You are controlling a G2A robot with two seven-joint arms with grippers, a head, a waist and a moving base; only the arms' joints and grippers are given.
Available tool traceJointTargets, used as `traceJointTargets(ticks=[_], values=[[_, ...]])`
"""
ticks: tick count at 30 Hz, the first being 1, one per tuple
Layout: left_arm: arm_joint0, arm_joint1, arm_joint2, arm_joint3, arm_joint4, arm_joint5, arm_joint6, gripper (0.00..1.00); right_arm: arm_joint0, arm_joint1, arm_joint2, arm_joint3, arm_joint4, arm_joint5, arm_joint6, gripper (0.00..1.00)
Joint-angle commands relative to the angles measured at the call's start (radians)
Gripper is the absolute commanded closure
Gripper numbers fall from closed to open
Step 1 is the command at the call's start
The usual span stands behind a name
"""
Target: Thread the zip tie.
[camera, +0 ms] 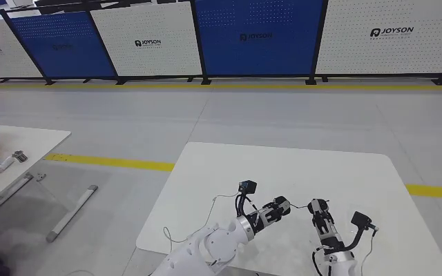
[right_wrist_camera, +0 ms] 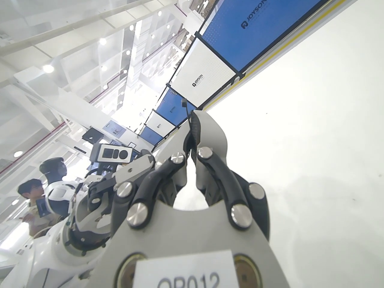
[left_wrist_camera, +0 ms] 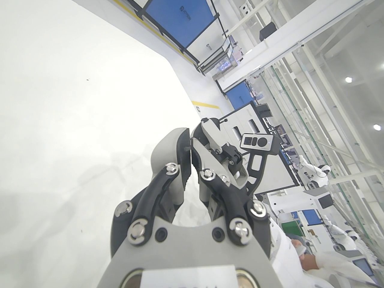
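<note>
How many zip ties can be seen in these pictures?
1. The black zip tie is clamped in the right hand, its head sticking out. Others may be hidden.

Dark company logos, each with a legible wordmark, stood printed on the white perforated partition panels (camera: pixel 148 43) and the blue perforated partition panels (camera: pixel 255 36) that lined the hall beyond the white surface (camera: pixel 290 165). A white paper sticker (right_wrist_camera: pixel 183 271) on the grey metal base of the right hand (right_wrist_camera: pixel 190 115) carried large dark letters and digits, their lower halves cut off at the frame's edge.
</note>
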Motion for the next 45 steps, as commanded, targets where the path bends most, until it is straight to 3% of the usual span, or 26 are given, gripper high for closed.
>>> traceJointTargets(ticks=[1, 45], values=[[0.000, 0.000, 0.000, 0.000, 0.000, 0.000, 0.000, 1.00, 0.000, 0.000, -0.001, -0.001, -0.002, 0.002, 0.001, 1.00], [0.000, 0.000, 0.000, 0.000, 0.000, 0.000, 0.000, 1.00, -0.016, -0.005, 0.007, -0.017, -0.009, 0.003, -0.008, 1.00]])
